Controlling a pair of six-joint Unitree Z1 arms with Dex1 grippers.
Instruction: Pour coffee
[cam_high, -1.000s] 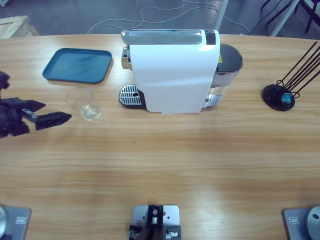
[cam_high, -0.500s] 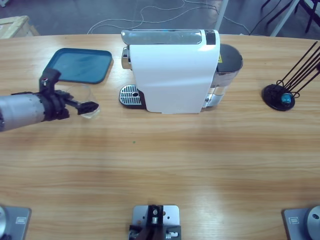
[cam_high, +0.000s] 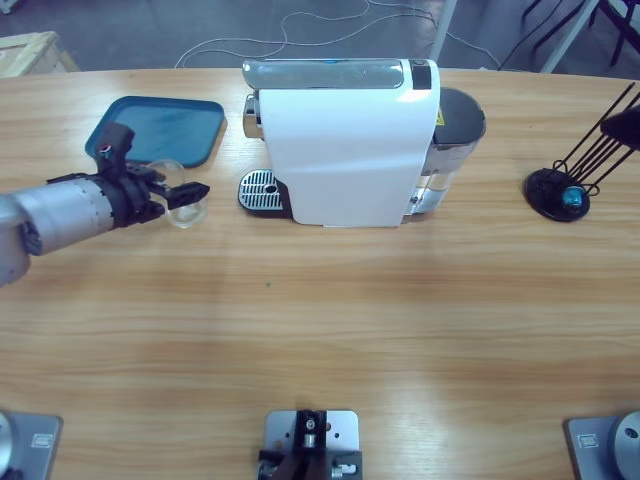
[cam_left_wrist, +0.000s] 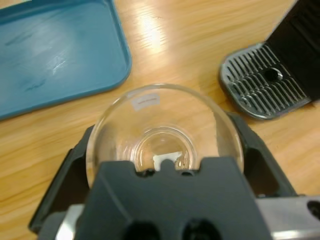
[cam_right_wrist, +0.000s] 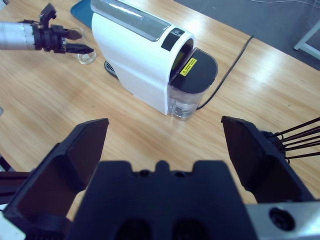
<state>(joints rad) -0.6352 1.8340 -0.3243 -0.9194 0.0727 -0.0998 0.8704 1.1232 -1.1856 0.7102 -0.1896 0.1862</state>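
**Left jaws around the glass, right gripper high and spread**

Left gripper (cam_left_wrist: 162, 150): jaws set either side of a clear glass (cam_left_wrist: 162, 135), close against its wall; whether truly pressing or merely flanking, impossible to tell. Looking down into the glass from the left wrist: upright on the wooden table (cam_high: 330, 320), a small white label near the rim, and no dark liquid visible inside. No coffee to be made out anywhere in these views.

In the high view, left gripper (cam_high: 185, 197) reaching in from the left edge on a silver forearm, glass (cam_high: 183, 205) at its tips.

Just beyond the glass: a teal tray (cam_high: 155, 130) lying flat, near but apart. On the other side, near the glass, the grey slotted drip grate (cam_high: 258, 190) at the foot of the white coffee machine (cam_high: 345, 140), with its dark-lidded water tank (cam_high: 455, 130) on the far end.

Right gripper (cam_right_wrist: 165, 145): jaws wide apart, nothing between them, held high above the table and looking down on the machine.

Well off toward the right edge, a black wire capsule stand (cam_high: 565, 190) with one blue capsule at its base.
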